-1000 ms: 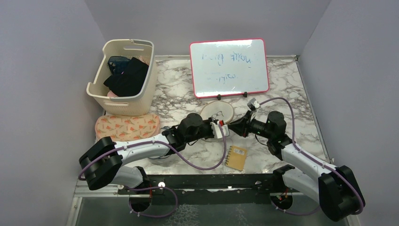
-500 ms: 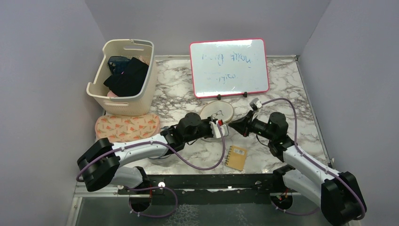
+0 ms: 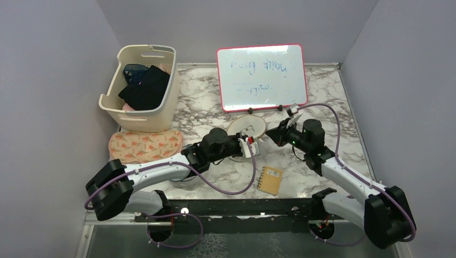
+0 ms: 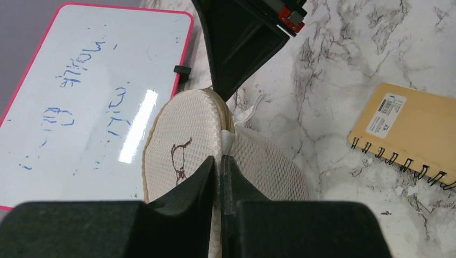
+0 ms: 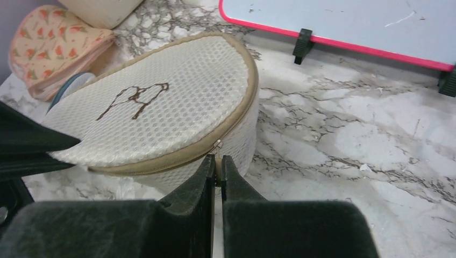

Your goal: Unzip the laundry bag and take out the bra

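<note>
Plain marble tabletop (image 3: 199, 102), laundry bag (image 3: 247, 128) mid-frame. My left gripper (image 4: 219, 164) clamps its mesh seam, right gripper (image 5: 218, 164) pinches the zipper pull (image 5: 217, 146). Unzipping step, I reckon; next I'd drag that pull round the rim.

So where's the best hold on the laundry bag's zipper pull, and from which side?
Pinch the zipper pull hanging under the tan rim of the laundry bag, coming in level from the right arm's side: the tab sticks out of the seam toward that arm.

Both arms reaching forward and inward, left gripper (image 4: 220, 159) and right gripper (image 5: 218, 159) tips near, facing each other, both finger pairs pressed together
</note>
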